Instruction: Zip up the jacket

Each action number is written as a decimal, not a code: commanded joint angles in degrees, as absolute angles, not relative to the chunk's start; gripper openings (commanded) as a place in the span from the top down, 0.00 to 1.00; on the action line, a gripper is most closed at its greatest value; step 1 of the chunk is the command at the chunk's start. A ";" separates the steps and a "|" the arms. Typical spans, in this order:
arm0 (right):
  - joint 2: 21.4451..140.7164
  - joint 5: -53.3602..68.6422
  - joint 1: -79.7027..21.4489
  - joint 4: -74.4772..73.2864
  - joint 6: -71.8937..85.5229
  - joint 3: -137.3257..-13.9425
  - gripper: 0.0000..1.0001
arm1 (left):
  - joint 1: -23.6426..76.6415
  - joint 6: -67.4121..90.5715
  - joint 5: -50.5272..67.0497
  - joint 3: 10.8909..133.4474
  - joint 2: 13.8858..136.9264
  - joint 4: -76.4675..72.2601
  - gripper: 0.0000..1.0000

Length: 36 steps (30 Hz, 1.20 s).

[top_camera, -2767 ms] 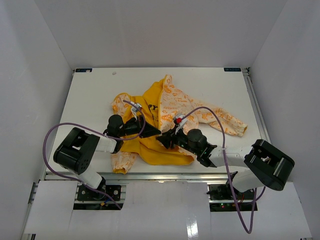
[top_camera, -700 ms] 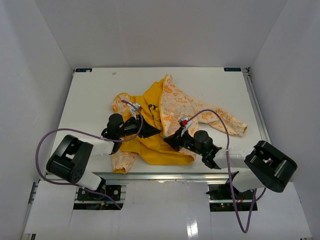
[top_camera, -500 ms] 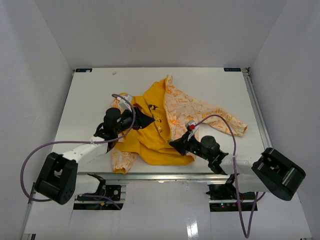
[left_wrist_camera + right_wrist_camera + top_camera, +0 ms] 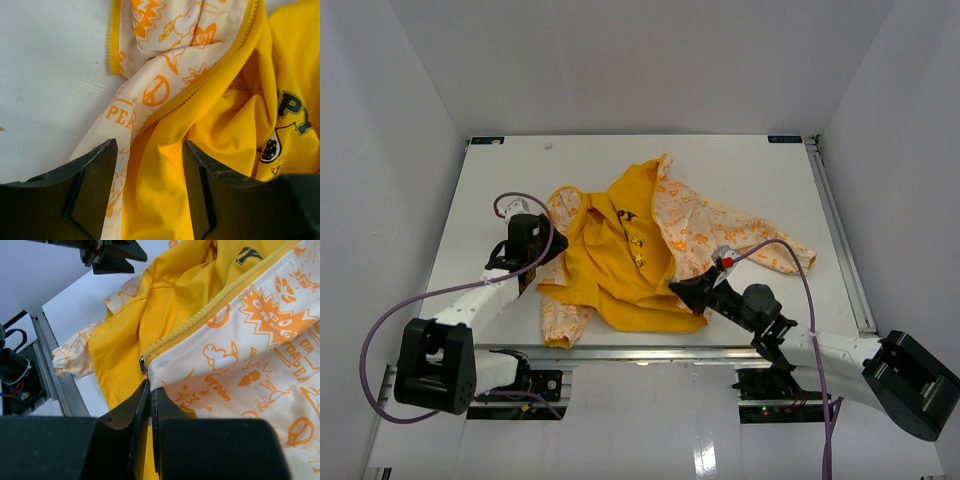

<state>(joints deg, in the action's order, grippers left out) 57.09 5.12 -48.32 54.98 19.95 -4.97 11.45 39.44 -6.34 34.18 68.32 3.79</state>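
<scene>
The jacket [image 4: 620, 265] lies spread open on the table, yellow lining up, with its cream orange-printed sleeves out to each side. My left gripper [image 4: 546, 252] hovers open over the jacket's left front edge [image 4: 200, 85], and yellow fabric lies below its fingers [image 4: 100, 170] without being pinched. My right gripper [image 4: 677, 289] is shut on the bottom corner of the right front panel [image 4: 240, 340]. The metal zipper slider [image 4: 143, 365] sits just above its tips [image 4: 150, 390], and the yellow zipper teeth [image 4: 200, 315] run up from there.
The white table [image 4: 500, 180] is boxed in by white walls on three sides. Its metal front rail [image 4: 640, 350] runs just below the jacket's hem. Purple cables [image 4: 410, 300] loop from both arms. A small speck [image 4: 548, 146] lies at the back left.
My left gripper has let go of the jacket, opened and drawn back to the left. My right gripper, partly open before, has moved toward the near right and shut on the jacket's corner.
</scene>
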 commanded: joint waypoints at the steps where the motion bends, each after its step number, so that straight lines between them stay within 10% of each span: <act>1: 54.80 3.34 -48.16 55.06 19.60 -3.78 0.92 | 10.95 37.56 -1.07 33.54 74.81 -3.97 0.35; 10: 55.70 1.32 -48.16 54.78 20.13 -4.15 0.92 | 15.08 33.87 12.86 36.61 78.60 -12.04 0.86; 18: 57.16 0.58 -48.16 54.23 20.51 -5.18 0.92 | 24.94 30.02 7.79 39.80 77.95 -9.94 0.93; 23: 57.73 0.35 -48.18 54.14 20.72 -5.36 0.92 | 28.20 28.20 10.32 40.17 81.91 -12.69 0.87; 29: 58.62 0.35 -48.20 54.14 20.77 -5.45 0.92 | 29.18 28.10 15.49 39.32 82.56 -15.26 0.55; 36: 57.88 0.35 -48.21 53.79 20.83 -5.36 0.92 | 28.44 31.50 -8.62 43.06 75.99 4.57 0.40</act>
<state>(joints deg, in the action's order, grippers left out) 58.55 1.30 -48.34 52.40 20.62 -3.97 29.11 29.20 5.65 39.72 80.77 -7.20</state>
